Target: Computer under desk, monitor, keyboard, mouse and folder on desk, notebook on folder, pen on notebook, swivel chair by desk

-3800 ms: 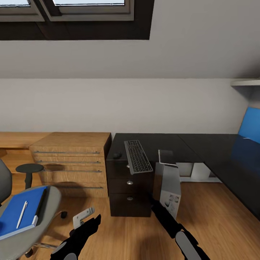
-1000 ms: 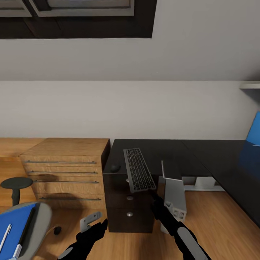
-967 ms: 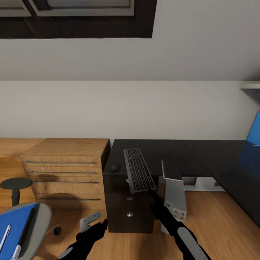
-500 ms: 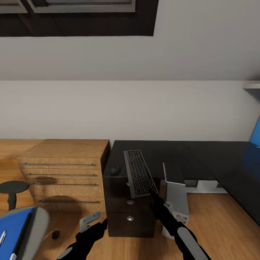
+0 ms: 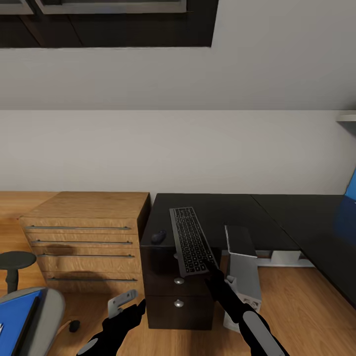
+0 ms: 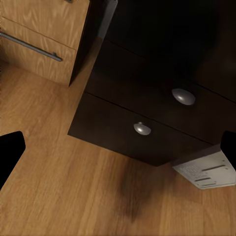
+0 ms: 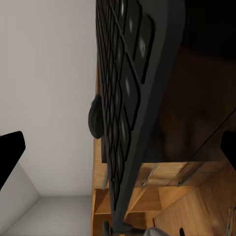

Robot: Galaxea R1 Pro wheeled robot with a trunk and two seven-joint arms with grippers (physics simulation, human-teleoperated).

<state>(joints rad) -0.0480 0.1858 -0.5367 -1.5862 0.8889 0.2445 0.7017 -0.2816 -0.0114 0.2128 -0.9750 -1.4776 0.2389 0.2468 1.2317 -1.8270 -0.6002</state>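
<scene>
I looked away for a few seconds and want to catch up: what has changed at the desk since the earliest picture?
The view closed in on the desk and shifted right, so the swivel chair and folder slid toward the picture's edge. The keyboard still overhangs the desk's front with the right gripper at its near end. The mouse and computer look unmoved.

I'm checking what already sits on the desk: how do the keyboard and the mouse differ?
The keyboard is long, flat and rectangular with rows of keys; the mouse is a small, smooth oval. The keyboard's near end juts past the desk edge by the right gripper; the mouse lies wholly on the top, to the keyboard's left. Both are black.
</scene>
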